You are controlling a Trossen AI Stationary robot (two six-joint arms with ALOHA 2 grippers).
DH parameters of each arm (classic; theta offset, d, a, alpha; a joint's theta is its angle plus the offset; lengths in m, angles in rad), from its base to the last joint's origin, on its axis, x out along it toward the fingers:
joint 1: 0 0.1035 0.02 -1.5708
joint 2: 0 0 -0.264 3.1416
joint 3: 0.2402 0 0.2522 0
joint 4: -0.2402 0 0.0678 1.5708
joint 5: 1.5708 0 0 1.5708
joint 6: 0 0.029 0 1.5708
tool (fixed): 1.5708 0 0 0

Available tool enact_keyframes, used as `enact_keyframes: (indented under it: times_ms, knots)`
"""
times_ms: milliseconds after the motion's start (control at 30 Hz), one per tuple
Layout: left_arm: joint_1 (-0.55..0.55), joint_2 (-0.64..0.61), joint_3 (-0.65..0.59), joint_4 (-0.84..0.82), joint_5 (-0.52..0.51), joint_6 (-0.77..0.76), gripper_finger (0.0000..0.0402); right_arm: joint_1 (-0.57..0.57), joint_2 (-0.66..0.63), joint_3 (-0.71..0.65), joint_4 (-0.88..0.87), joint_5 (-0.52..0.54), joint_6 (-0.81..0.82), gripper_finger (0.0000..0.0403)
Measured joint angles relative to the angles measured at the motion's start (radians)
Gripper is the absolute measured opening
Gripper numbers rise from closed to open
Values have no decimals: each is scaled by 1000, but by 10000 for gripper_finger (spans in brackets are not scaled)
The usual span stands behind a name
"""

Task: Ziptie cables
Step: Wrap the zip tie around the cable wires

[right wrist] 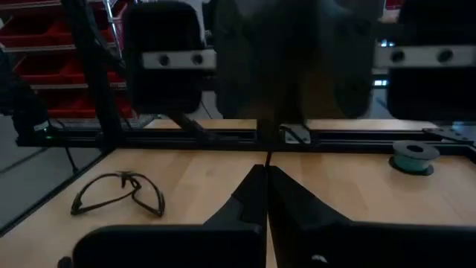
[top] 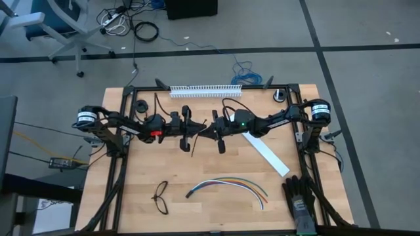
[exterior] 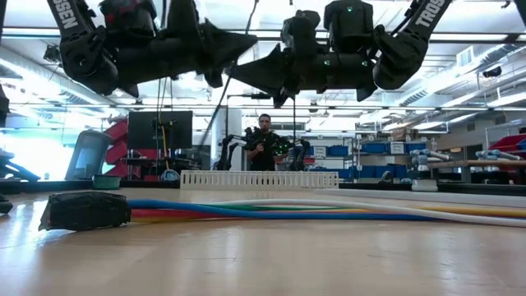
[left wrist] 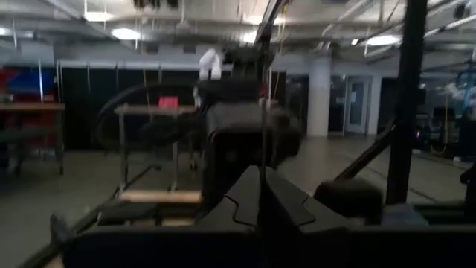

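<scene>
The ziptie [top: 194, 145] is a thin dark strip held in the air over the table's middle. My two grippers meet there tip to tip. My left gripper [top: 197, 131] comes from the table's left and my right gripper [top: 205, 133] from its right, both shut on the strip. The cables [top: 226, 183] lie curved on the wood near the front edge. In the low view they [exterior: 288, 210] run across the picture, with their dark end [exterior: 82, 210] resting on the table. My left gripper pinches the ziptie [left wrist: 263, 158] between its two fingertips, reaching about level from the table's left, across the strip. The strip runs on past the tips and is clear of the table. My right gripper pinches the ziptie [right wrist: 268, 159] between its two fingertips, level from the table's right, across the strip. One end [top: 191, 155] slants down toward the near edge, clear of the wood.
Black glasses [top: 161, 196] lie near the front left. A wide white strip [top: 266, 154] lies right of the middle, a white slotted duct [top: 205, 90] along the far edge, and a black glove [top: 300, 196] at the front right. A person [exterior: 265, 144] stands beyond the table.
</scene>
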Motion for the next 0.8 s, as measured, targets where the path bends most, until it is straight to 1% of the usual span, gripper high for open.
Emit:
enact_keyframes:
  times_ms: [67,167,500,633,800]
  knots:
    - [2,0,0,-31,-3,-14,31,1,0,0,0,0,2,0]
    - [2,0,0,-35,-2,-53,42,1,0,0,-3,0,15,0]
    - [2,0,0,-45,-1,-50,83,1,0,0,-30,0,35,0]
    - [2,0,0,-44,-1,-47,82,-1,0,0,-30,0,74,0]
    - [2,0,0,-44,1,-23,61,-3,0,0,-31,-33,78,15]
